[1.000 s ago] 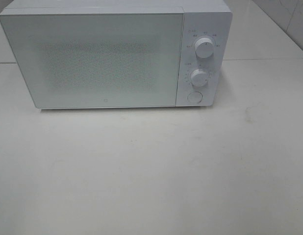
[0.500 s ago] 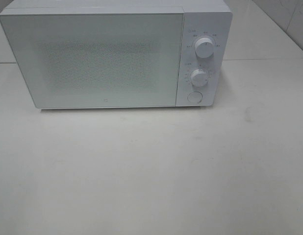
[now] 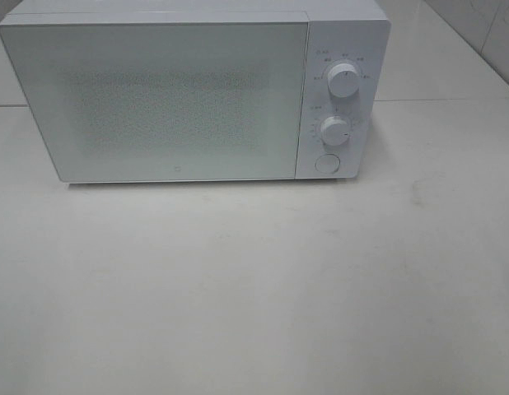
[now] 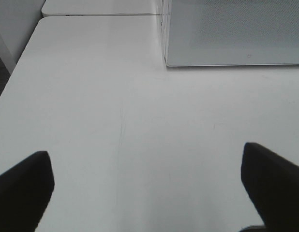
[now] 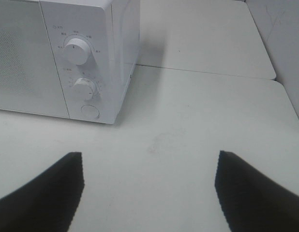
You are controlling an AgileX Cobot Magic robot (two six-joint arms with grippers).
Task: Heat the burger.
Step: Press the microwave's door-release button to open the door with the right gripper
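In the exterior high view a white microwave (image 3: 180, 99) fills the upper part of the frame, standing on a pale table (image 3: 254, 288). Its door is closed and the speckled window shows nothing of the inside. The control panel is on the microwave's right side: an upper knob (image 3: 343, 80), a lower knob (image 3: 334, 131) below it, and a round button (image 3: 326, 163) at the bottom. Neither arm reaches into this view. The burger cannot be seen here, so I cannot tell where it is.

In the left wrist view the left gripper (image 4: 144, 151) hangs over bare table, its two dark fingers (image 4: 23, 186) spread wide with nothing between them. A front corner of the microwave lies well ahead of it.

In the right wrist view the right gripper (image 5: 149, 155) is likewise released, its fingers (image 5: 256, 193) standing far apart over the table and gripping nothing. The microwave's control panel, with both knobs and the button, lies ahead of one finger, clear of it. The burger shows in neither wrist view.
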